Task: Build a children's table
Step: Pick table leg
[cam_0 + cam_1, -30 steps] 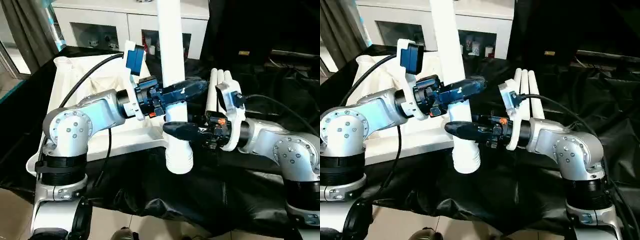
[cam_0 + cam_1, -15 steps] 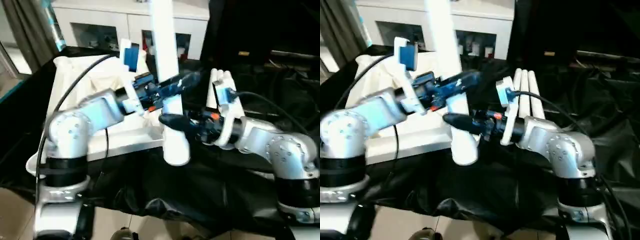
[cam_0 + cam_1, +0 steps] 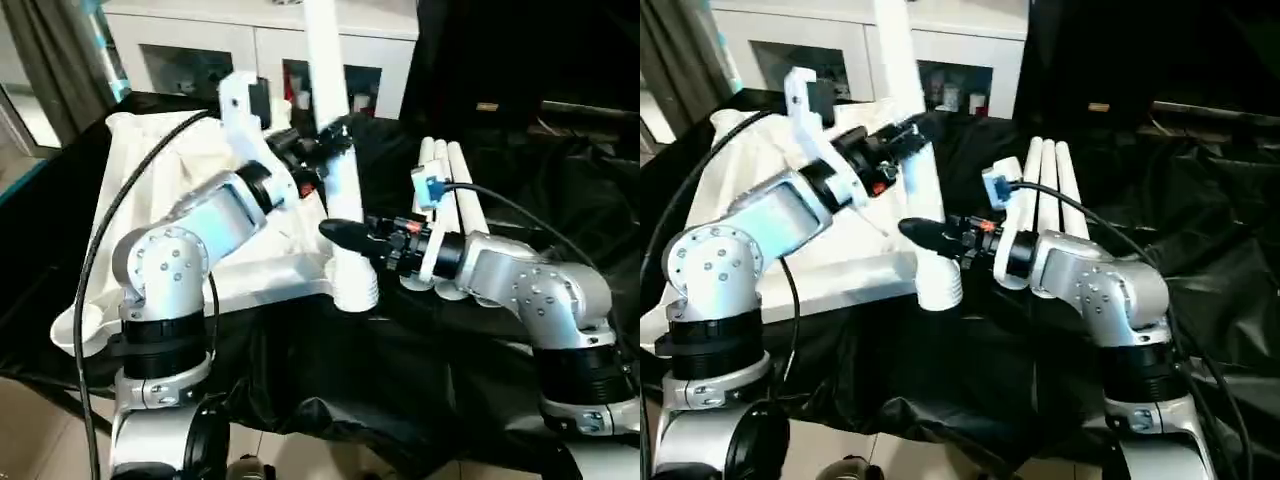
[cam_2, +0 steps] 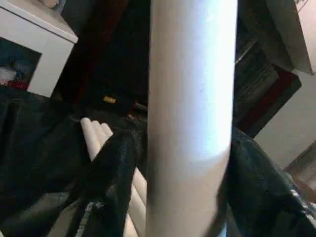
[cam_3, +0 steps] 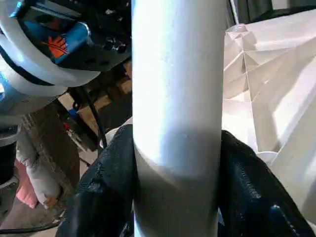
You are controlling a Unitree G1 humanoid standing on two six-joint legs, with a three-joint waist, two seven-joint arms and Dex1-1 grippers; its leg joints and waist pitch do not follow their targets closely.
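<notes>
The right tool [image 3: 345, 234] pinches a white table leg [image 3: 335, 120] near its ribbed lower end, one black finger on each side of the tube; the right wrist view shows both fingers [image 5: 106, 177] pressed against the tube's sides. The left tool [image 3: 325, 140] clasps the same leg higher up, and the left wrist view shows its dark fingers [image 4: 113, 168] flanking the tube. The leg stands nearly upright, tilted slightly, its ribbed foot just above the near edge of the white tabletop [image 3: 160, 160].

The right wrist view shows the tabletop's ribbed underside [image 5: 266, 89] just behind the leg, which the head views hardly reveal. The left wrist view looks past the leg to the three spare legs [image 4: 94, 133].

The left forearm rises from its silver elbow toward the leg; the right forearm reaches across level from the right.

The tabletop lies upside down on the black-draped counter [image 3: 420, 380], left of the held leg. The three spare legs [image 3: 450, 170] lie side by side on the drape behind the right arm. A white glass-door cabinet [image 3: 200, 50] stands beyond.
</notes>
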